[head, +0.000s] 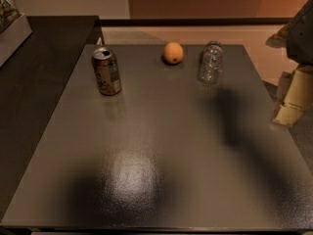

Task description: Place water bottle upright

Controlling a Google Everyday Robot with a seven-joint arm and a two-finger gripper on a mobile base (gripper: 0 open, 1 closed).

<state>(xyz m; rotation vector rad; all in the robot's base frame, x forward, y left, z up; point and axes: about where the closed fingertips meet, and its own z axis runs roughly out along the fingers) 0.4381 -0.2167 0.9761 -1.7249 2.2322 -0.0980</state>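
Only a slice of the robot shows, just beyond the right edge of the counter [161, 146]. Near the counter's far right corner is a dark grey, rounded housing. Nearer along that edge is the end effector [292, 99], a blocky cream-coloured piece in squared segments with darker seams, narrowing to a pale tip.

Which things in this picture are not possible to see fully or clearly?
Camera view only:
1. Gripper, at the right edge beside the table: cut off by the frame edge.
2. Water bottle: cap and label blurred; upright or lying, cannot tell.
3. Soda can: print too small to read.
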